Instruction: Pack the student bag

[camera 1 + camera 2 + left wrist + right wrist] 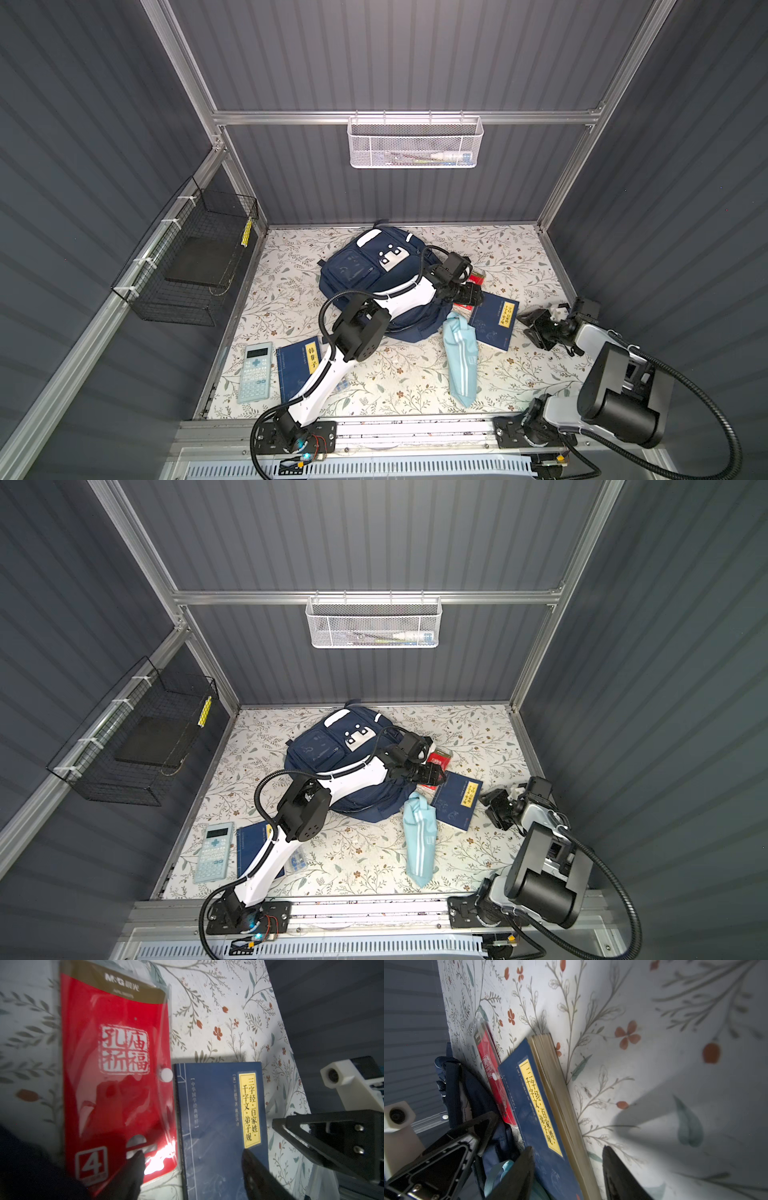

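Observation:
The student bag [357,270] [320,746], navy with white patches, lies at the back middle of the floral table in both top views. My left arm reaches over it, and the left gripper [478,296] [193,1159] hangs open above the seam between a red stationery packet [116,1076] and a blue book with a yellow label [220,1126]. The right gripper [528,322] [568,1153] is open low at that book's [533,1105] page edge, with one fingertip [527,1155] over the cover. The bag's side [471,1088] shows beyond the book.
A light-blue striped pouch [461,361] lies in front of the book. A calculator [254,372] and a second blue book [297,370] sit front left, partly under my left arm. A white mesh basket [415,143] hangs on the back wall and a black wire basket [187,266] on the left wall.

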Robot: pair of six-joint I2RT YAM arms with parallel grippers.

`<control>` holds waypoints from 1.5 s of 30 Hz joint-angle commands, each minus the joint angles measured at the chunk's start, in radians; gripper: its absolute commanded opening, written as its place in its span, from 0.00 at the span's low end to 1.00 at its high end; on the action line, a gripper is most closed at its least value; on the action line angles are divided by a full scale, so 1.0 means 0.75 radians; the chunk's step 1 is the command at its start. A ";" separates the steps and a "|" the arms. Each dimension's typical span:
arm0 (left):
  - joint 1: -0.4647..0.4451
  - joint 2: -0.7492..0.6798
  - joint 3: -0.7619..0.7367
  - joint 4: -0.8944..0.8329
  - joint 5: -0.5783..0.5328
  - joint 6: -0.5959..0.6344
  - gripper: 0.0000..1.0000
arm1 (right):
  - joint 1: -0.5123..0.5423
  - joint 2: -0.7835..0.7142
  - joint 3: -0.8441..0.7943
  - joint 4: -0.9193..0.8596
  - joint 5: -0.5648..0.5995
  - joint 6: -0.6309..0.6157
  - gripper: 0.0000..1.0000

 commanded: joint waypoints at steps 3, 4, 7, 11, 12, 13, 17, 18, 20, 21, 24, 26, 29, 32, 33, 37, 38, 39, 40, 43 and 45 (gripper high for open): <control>-0.070 -0.004 -0.041 -0.051 0.084 -0.015 0.67 | 0.039 0.039 0.029 -0.043 0.017 -0.016 0.54; -0.081 -0.011 -0.049 -0.058 0.068 -0.016 0.67 | 0.043 0.043 0.031 -0.045 0.016 -0.016 0.54; -0.094 -0.022 -0.074 -0.079 0.039 -0.026 0.67 | 0.047 0.060 0.036 -0.040 0.007 -0.010 0.53; -0.104 0.035 -0.015 -0.240 -0.168 0.049 0.70 | 0.048 0.068 0.033 -0.034 -0.005 -0.002 0.53; -0.103 0.043 -0.018 -0.244 -0.198 0.060 0.72 | 0.047 0.068 0.034 -0.037 -0.009 -0.003 0.53; -0.103 0.054 -0.011 -0.246 -0.199 0.062 0.72 | 0.048 0.068 0.032 -0.036 -0.011 -0.002 0.54; -0.109 0.102 -0.002 -0.199 -0.127 0.021 0.79 | 0.053 0.083 0.021 -0.006 -0.050 0.002 0.55; -0.107 0.110 -0.034 -0.129 -0.059 -0.026 0.80 | 0.060 0.097 0.019 0.006 -0.064 0.005 0.54; -0.093 0.124 -0.127 0.090 0.121 -0.167 0.81 | 0.070 0.122 0.021 0.015 -0.093 0.003 0.50; -0.092 0.128 -0.163 0.191 0.175 -0.232 0.78 | 0.072 0.135 0.023 0.021 -0.110 0.001 0.47; -0.096 0.151 -0.205 0.425 0.292 -0.367 0.74 | 0.071 0.175 0.017 0.063 -0.162 0.017 0.33; -0.095 0.166 -0.233 0.601 0.364 -0.479 0.66 | 0.072 0.194 0.019 0.084 -0.175 0.024 0.25; -0.097 0.156 -0.220 0.627 0.369 -0.491 0.60 | 0.070 0.183 0.020 0.072 -0.138 0.013 0.16; -0.089 0.114 -0.232 0.611 0.359 -0.465 0.48 | 0.064 0.164 0.021 0.060 -0.121 0.002 0.09; -0.088 0.102 -0.230 0.599 0.354 -0.455 0.46 | 0.060 0.160 0.021 0.061 -0.116 0.002 0.06; -0.074 0.067 -0.235 0.564 0.348 -0.434 0.47 | 0.048 0.121 0.000 0.106 -0.141 0.016 0.00; -0.072 0.053 -0.242 0.549 0.333 -0.423 0.49 | 0.045 0.084 -0.016 0.125 -0.148 0.029 0.00; -0.073 0.041 -0.245 0.523 0.320 -0.408 0.51 | 0.044 0.043 -0.024 0.132 -0.146 0.037 0.00; -0.068 0.027 -0.248 0.494 0.302 -0.387 0.55 | 0.043 -0.006 -0.031 0.132 -0.149 0.037 0.00; -0.055 -0.006 -0.271 0.456 0.270 -0.349 0.63 | 0.027 -0.124 -0.042 0.148 -0.181 0.062 0.00; -0.037 -0.019 -0.299 0.472 0.272 -0.353 0.72 | 0.009 -0.175 -0.048 0.157 -0.223 0.075 0.00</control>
